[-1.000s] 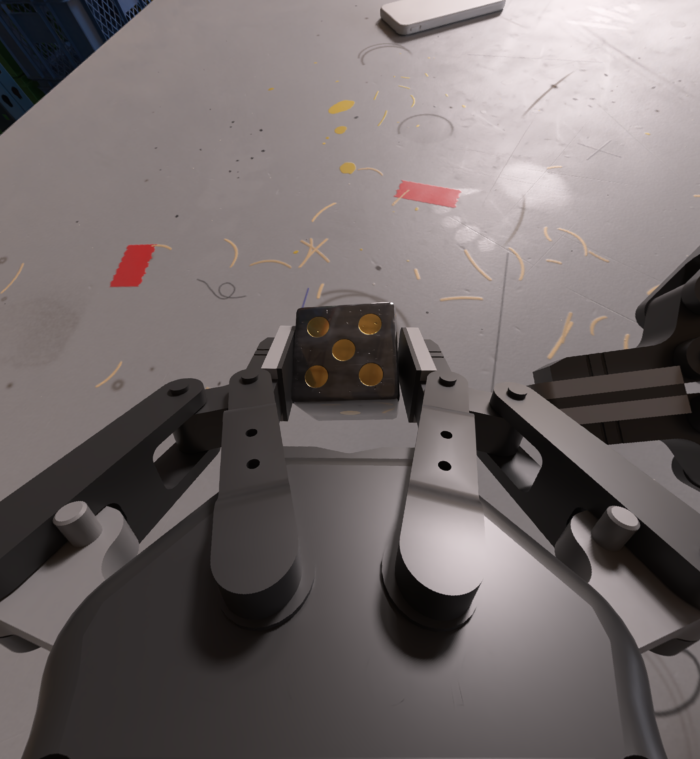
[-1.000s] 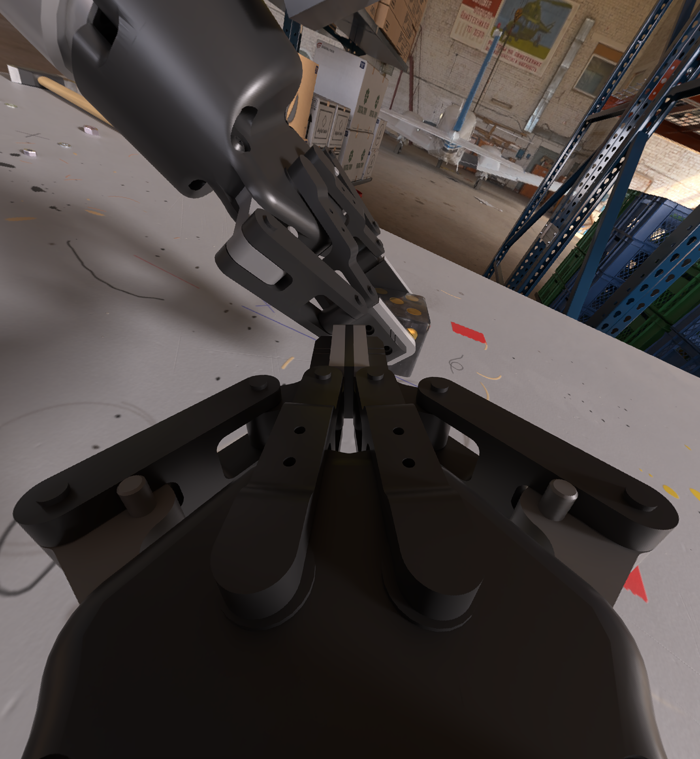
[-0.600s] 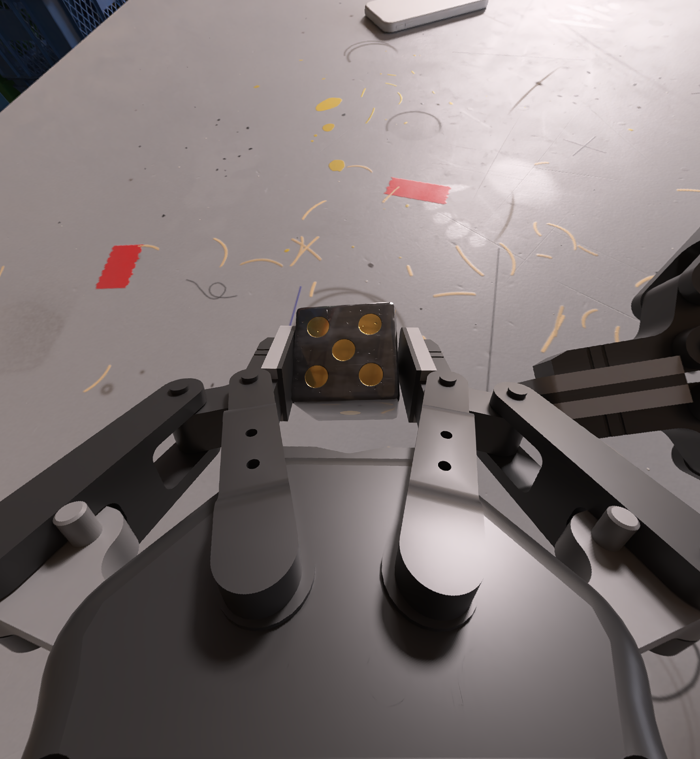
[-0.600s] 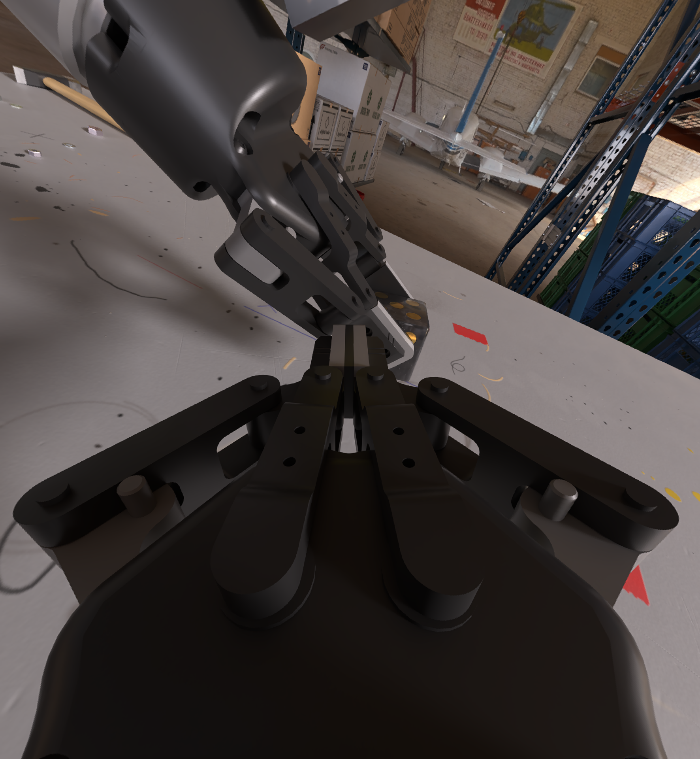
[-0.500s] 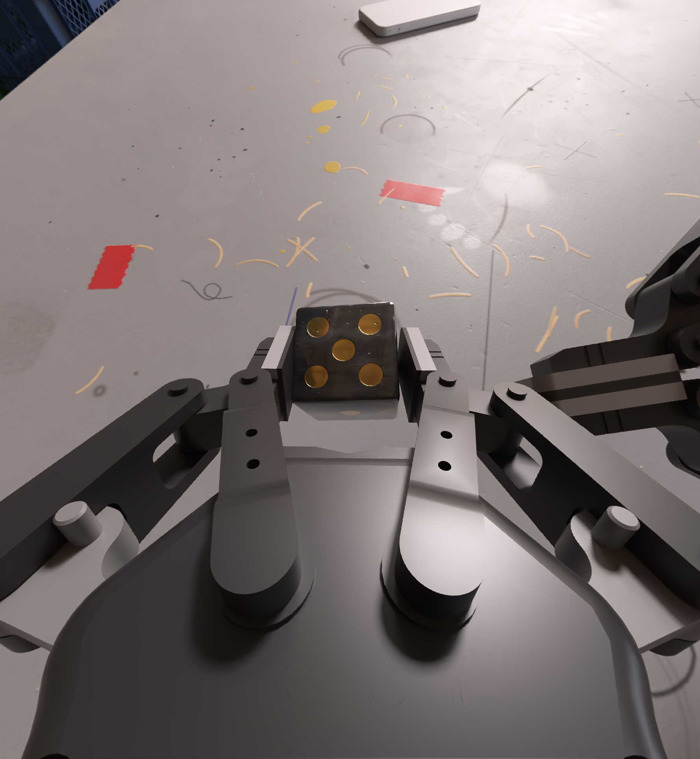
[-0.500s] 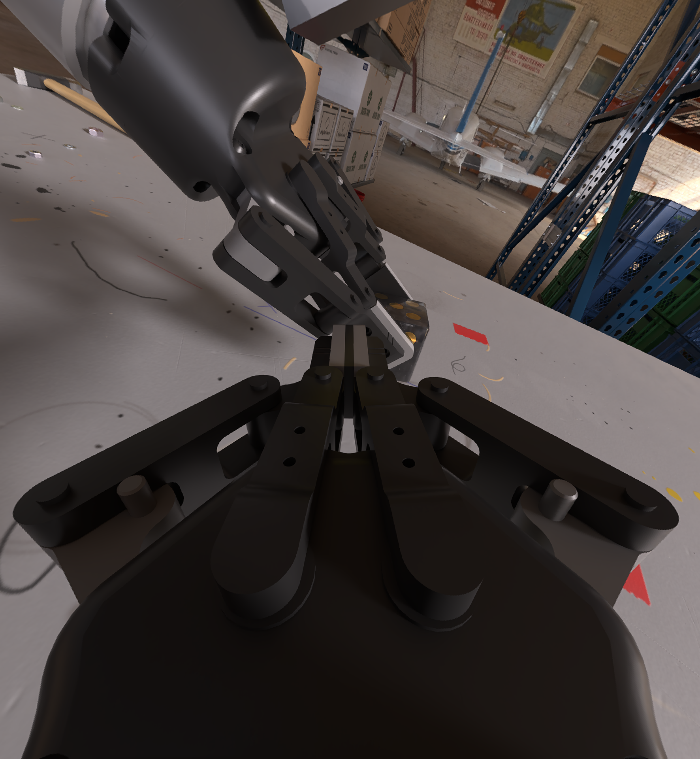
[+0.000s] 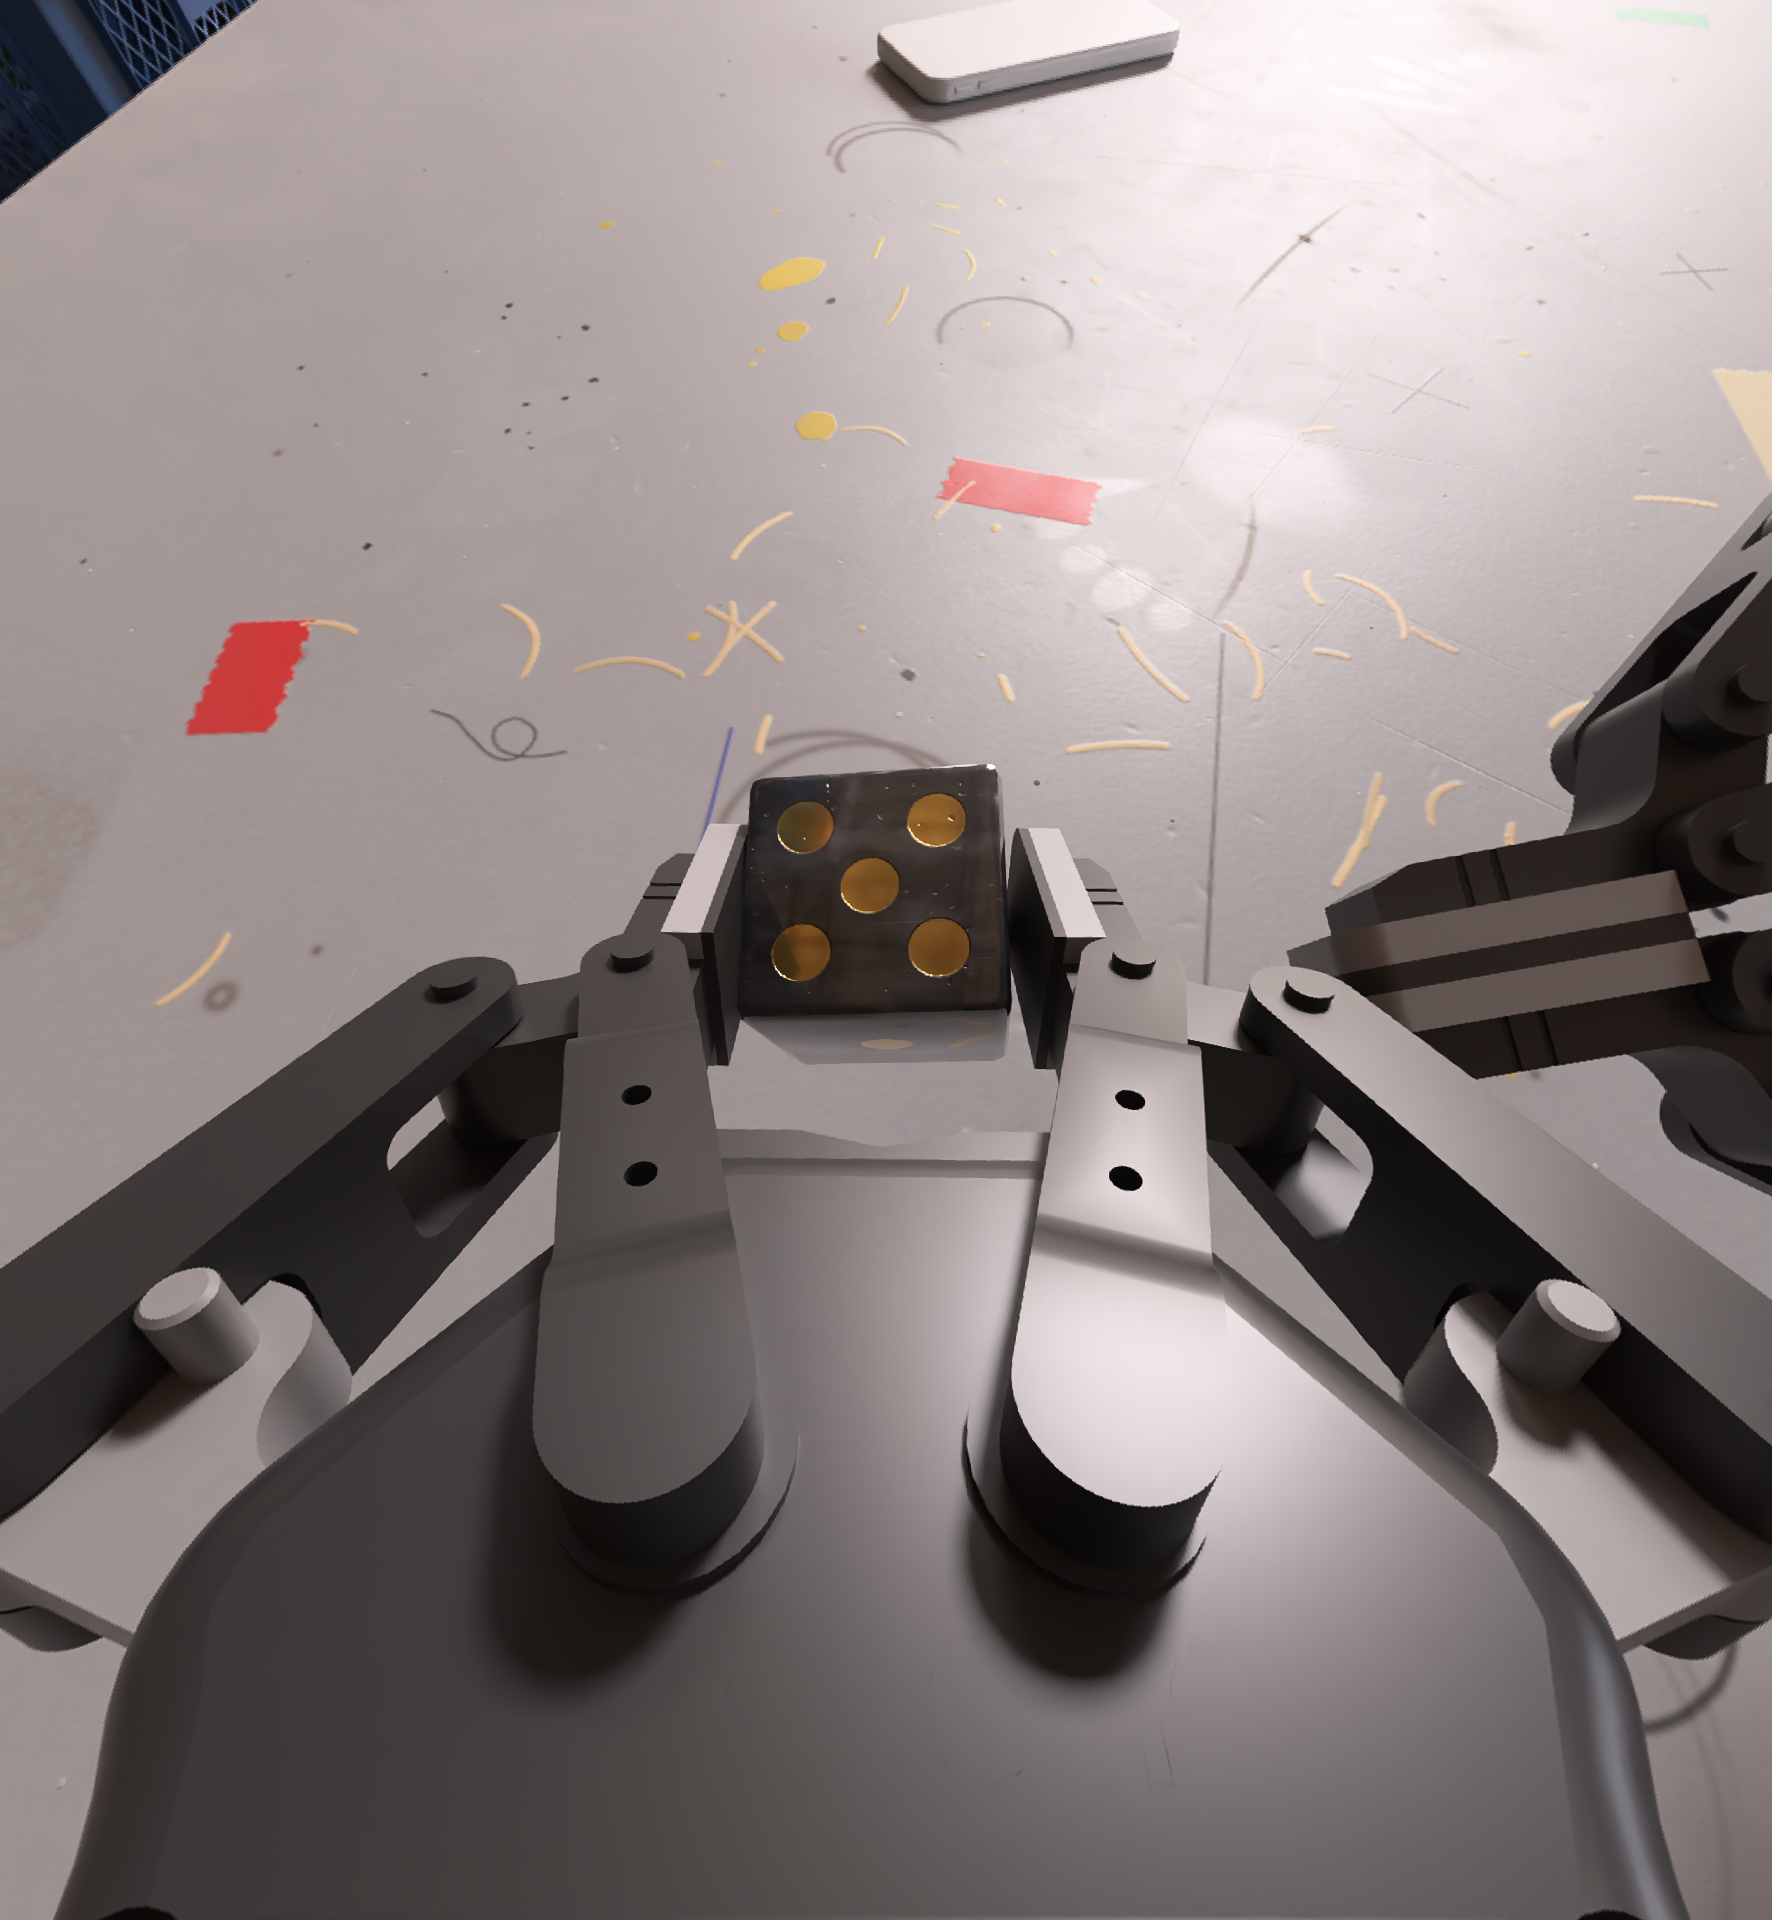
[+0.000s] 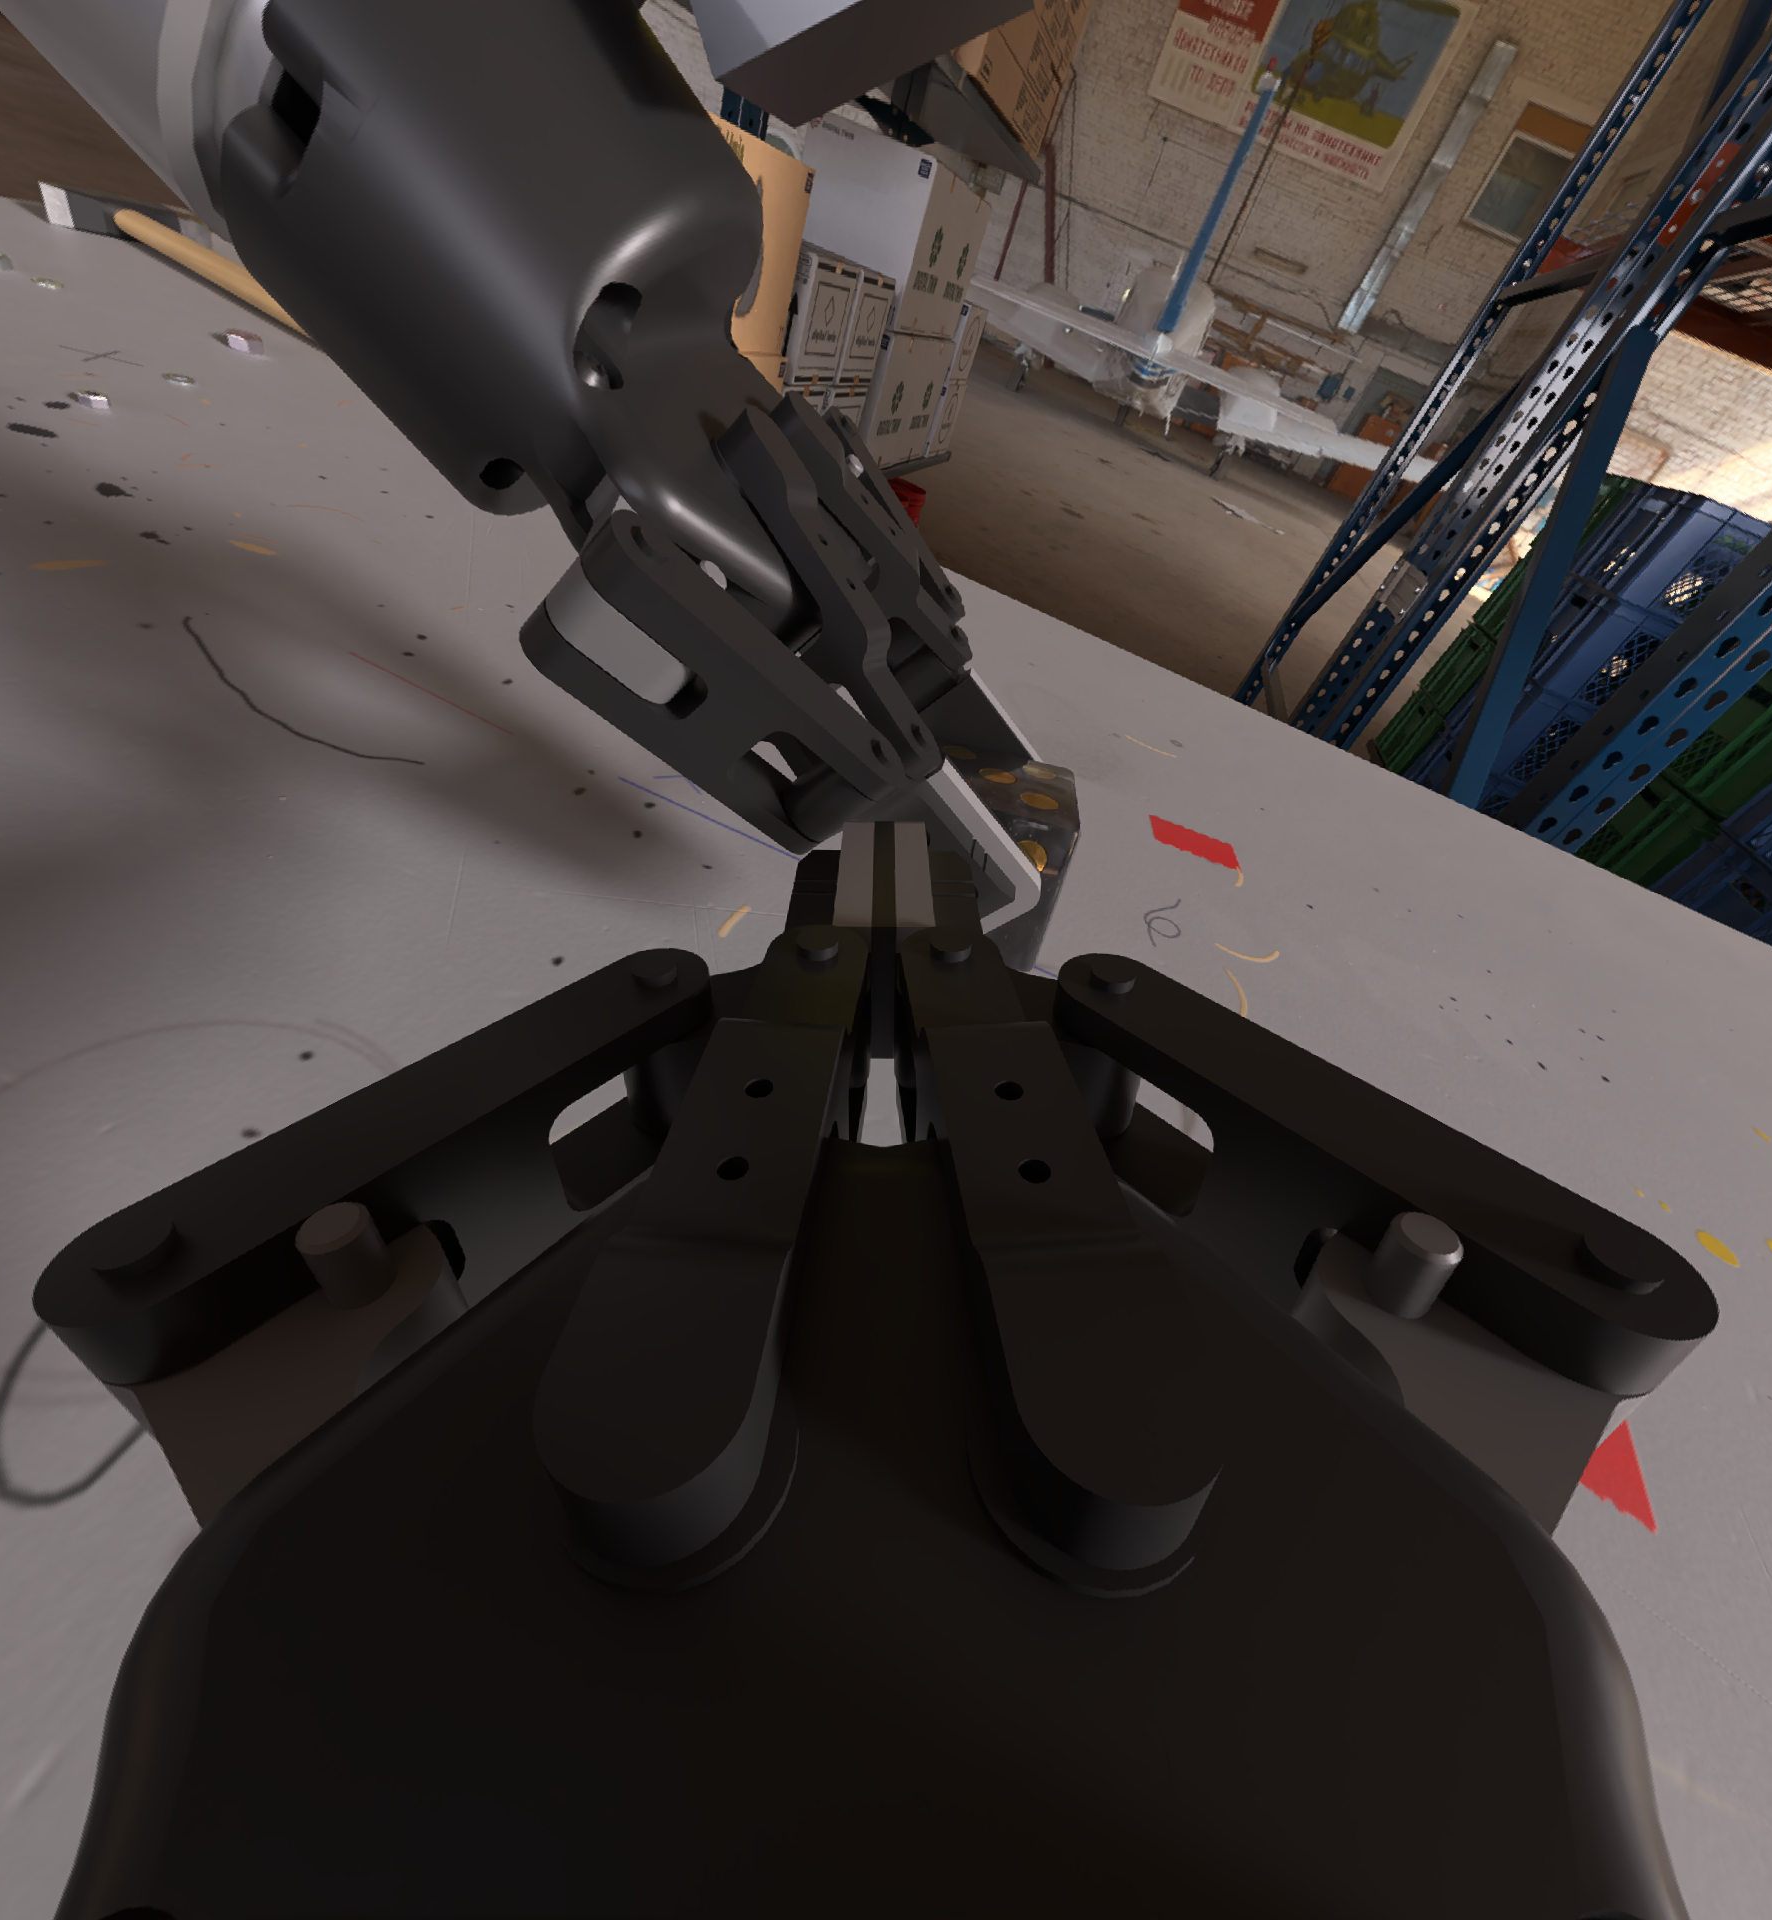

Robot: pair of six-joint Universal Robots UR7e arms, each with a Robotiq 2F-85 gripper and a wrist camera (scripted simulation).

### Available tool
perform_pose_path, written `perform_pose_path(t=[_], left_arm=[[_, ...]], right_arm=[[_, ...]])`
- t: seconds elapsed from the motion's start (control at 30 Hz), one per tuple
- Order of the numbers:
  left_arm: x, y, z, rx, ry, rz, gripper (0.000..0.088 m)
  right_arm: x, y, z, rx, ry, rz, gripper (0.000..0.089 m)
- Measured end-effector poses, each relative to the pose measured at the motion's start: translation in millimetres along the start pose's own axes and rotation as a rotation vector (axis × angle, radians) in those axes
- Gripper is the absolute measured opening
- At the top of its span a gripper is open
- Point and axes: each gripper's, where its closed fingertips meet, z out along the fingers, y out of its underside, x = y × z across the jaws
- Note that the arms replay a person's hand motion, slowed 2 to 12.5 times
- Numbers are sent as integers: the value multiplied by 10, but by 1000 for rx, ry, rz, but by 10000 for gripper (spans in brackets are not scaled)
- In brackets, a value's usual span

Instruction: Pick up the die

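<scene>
The table marks have slid away beneath the die (image 7: 871, 899), so it has been lifted. Left of it lies red tape (image 7: 246, 677); the left gripper (image 7: 874, 914) pinches its sides; right of it the right gripper (image 8: 880, 871) waits, fingers pressed together, empty.

Left wrist view looking steeply down along its fingers at the table (image 7: 342, 312), close in, right wrist view shallower, facing shelving, both sharing the die (image 7: 871, 894).
</scene>
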Motion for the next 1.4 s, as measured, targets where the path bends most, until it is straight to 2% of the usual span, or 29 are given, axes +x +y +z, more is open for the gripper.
perform_pose_path(t=[0.27,0.63,1.4], left_arm=[[4,-14,-2,6,-8,23,432],[42,-17,25,7,16,12,432],[34,-17,31,9,17,4,432]], right_arm=[[-4,-3,3,1,-2,-2,0],[-8,-2,8,0,-5,-5,0],[-14,1,11,-1,-8,-8,0]])
